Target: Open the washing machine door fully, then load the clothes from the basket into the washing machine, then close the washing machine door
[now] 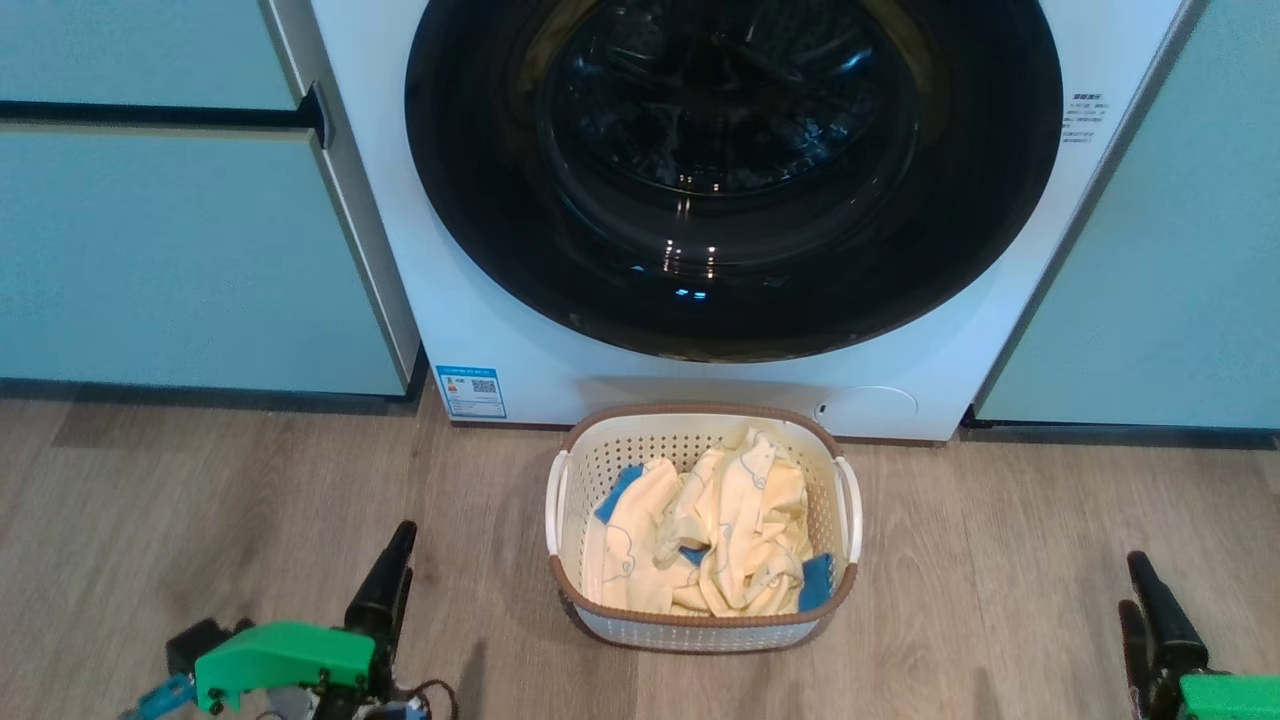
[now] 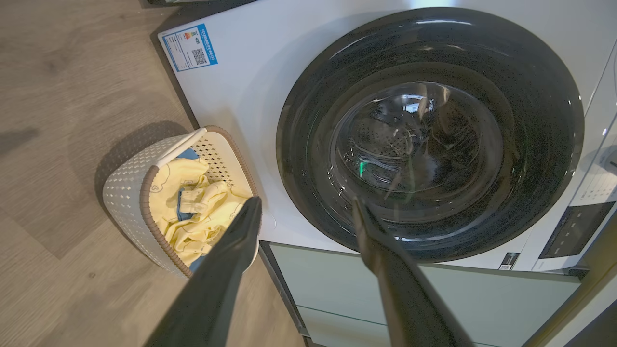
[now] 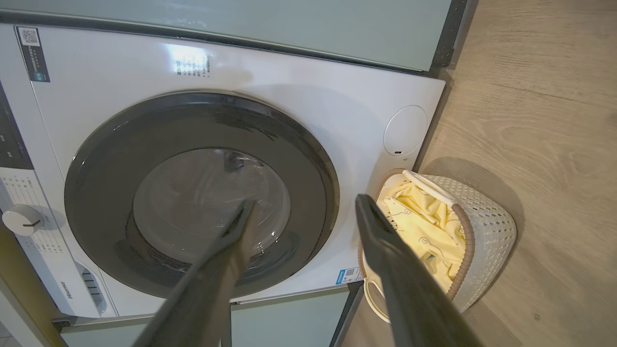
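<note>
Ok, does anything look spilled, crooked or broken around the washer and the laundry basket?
Nothing stands out. The round black-rimmed glass door sits shut and flush on the white washing machine; the pale yellow clothes lie crumpled but wholly inside the upright cream perforated basket, none on the wooden floor.

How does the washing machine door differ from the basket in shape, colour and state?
The door is round and glossy black with a glass centre; the basket is rectangular and cream with perforated sides. The door is shut, upright on the washing machine; the basket stands open-topped on the floor, holding yellow clothes. Both sit centred in the head view.
</note>
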Available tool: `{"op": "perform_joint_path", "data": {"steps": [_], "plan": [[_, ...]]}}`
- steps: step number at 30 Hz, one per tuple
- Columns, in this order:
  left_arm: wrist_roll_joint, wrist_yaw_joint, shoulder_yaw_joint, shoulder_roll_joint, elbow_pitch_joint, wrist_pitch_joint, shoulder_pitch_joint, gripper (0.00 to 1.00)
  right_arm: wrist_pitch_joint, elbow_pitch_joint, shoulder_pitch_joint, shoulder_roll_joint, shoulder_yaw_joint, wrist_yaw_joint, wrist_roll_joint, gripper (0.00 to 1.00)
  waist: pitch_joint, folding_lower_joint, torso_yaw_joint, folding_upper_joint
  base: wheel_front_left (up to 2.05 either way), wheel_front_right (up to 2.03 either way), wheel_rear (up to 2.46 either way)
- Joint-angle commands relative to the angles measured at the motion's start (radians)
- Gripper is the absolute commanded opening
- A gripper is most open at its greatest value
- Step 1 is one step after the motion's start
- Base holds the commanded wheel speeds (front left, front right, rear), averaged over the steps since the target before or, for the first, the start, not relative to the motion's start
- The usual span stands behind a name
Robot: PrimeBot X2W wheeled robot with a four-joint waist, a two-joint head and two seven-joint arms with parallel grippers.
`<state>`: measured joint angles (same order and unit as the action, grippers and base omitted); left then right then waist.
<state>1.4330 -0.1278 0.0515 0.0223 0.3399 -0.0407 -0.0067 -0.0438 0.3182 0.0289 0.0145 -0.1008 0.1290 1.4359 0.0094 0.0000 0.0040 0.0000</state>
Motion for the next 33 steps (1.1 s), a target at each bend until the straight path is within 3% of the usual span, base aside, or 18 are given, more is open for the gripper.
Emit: {"op": "perform_joint_path", "data": {"steps": [1,13,33], "plan": [[-0.041,-0.002,0.003,0.011,-0.038,0.012,-0.054,1.0,0.014,-0.044,-0.062,0.012,0.005,0.0,-0.038,1.0,0.0,0.0,0.0,0.0,0.0,0.0,0.0],[-0.26,0.02,-0.025,0.013,-0.07,0.044,-0.073,1.0,0.046,-0.073,-0.075,0.015,0.017,0.001,-0.207,1.0,0.004,0.0,0.003,0.0,0.0,0.0,0.0],[-0.568,0.072,-0.076,0.03,-0.114,0.103,-0.119,1.0,0.105,-0.128,-0.098,0.019,0.068,0.001,-0.638,1.0,0.011,0.0,0.008,0.0,0.0,0.0,0.0]]}}
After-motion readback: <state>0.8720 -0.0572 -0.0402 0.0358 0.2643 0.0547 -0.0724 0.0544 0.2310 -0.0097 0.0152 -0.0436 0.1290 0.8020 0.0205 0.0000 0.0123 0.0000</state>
